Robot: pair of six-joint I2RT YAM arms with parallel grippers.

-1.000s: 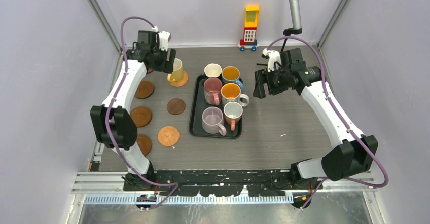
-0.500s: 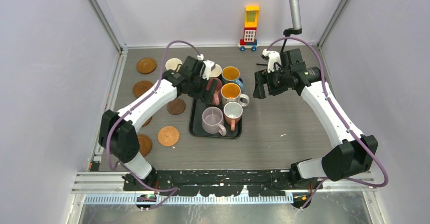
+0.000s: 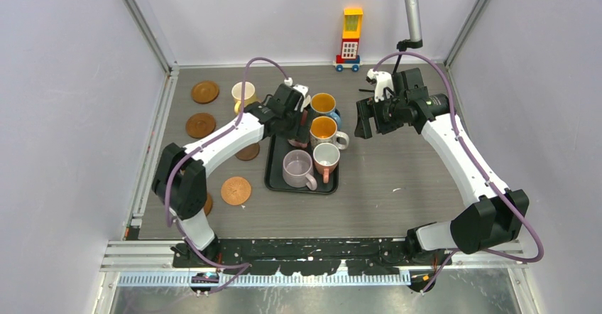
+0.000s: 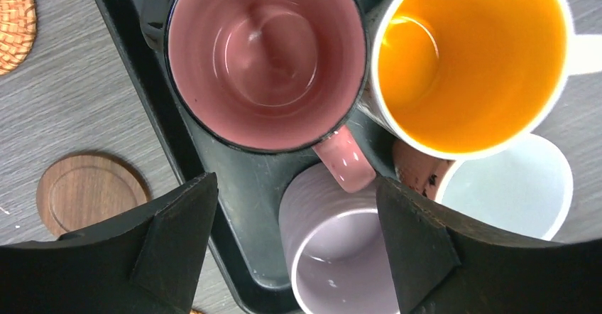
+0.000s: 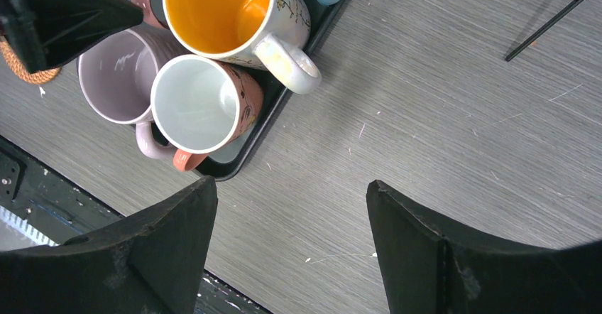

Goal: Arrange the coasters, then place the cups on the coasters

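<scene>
One pale yellow ceramic mug [image 3: 242, 95] stands off the black rectangular tray [image 3: 276, 177]; the rest wait there. Your left gripper [image 4: 294, 214] and right gripper [image 5: 291, 214] both gape, empty.

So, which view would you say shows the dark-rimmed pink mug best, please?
Left wrist: the pink mug sits right below, rim, pink inside and handle all clear. Top external mostly hides it under the left arm; right wrist catches only a sliver.
</scene>
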